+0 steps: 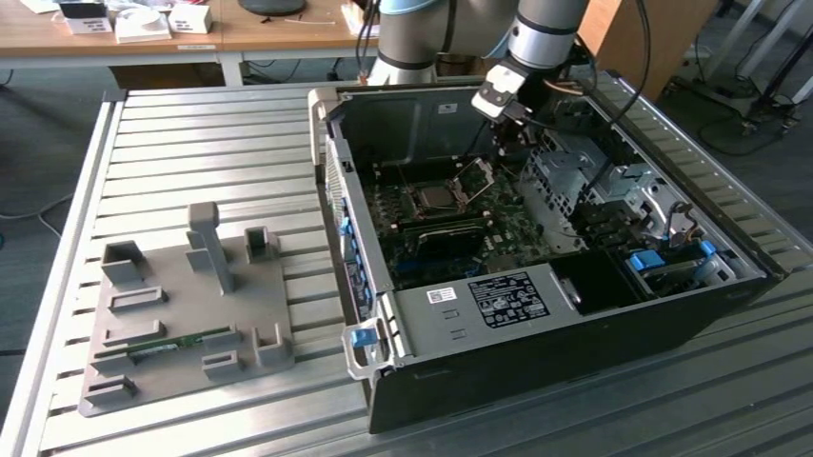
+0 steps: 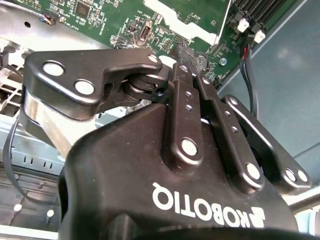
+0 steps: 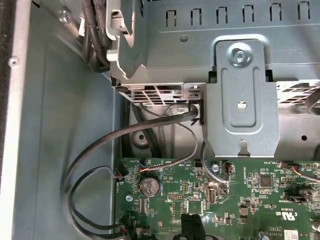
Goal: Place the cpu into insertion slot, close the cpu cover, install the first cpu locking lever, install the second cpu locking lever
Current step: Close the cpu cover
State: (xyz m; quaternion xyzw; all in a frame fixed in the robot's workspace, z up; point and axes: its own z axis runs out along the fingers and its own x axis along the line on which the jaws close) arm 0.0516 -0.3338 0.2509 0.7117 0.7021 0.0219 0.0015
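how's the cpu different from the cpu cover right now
The cpu lies flat in the socket; the cpu cover stands tilted up from one edge. The cpu shows a solid pale grey face; the cpu cover is an open metal frame. Both are square, silvery and about socket-sized.

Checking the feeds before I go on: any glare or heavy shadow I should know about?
Exterior view: even light, insertion slot mildly shaded inside the case, no glare. Second wrist view: the tool reads dark against the brightly lit circuit board. First wrist view: deep shadow beside the metal bracket, where cables run.
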